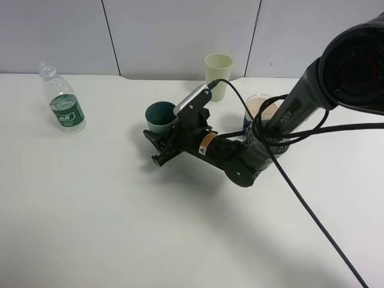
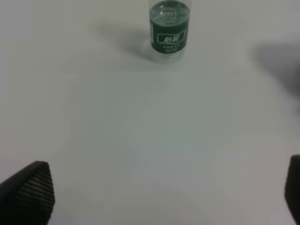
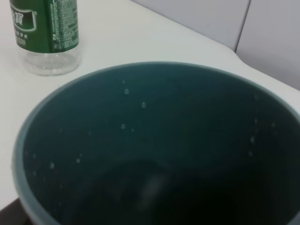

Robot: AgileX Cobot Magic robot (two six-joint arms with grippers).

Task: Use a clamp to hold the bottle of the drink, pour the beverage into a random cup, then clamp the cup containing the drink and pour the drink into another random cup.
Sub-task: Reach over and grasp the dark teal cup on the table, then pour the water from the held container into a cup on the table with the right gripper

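**A:** Your right claw has its jaws together at the near side of the teal cup, which stands on the tabletop about midway along and toward the far edge; I cannot tell whether the cup's wall is truly pinched between them, because the wrist view shows only the cup's dark, droplet-flecked inside.

**B:** Then that is your first risk; if you lift on a thin pinch of the rim, the cup may swing or slip free and spill whatever it holds; how much that is, I cannot see.

**A:** And your target? The pale yellow-green cup stands at the far edge, just beyond your arm; the blue-and-white cup sits close beside that arm, half hidden.

**B:** So the arm or the trailing cable could knock either one as you swing across; tumblers like these probably tip easily; and if you tilt too fast, the pour may overshoot the mouth.

**A:** Your left claw hangs with its jaws wide apart, holding nothing, facing the bottle near the far left corner; there it threatens nothing.
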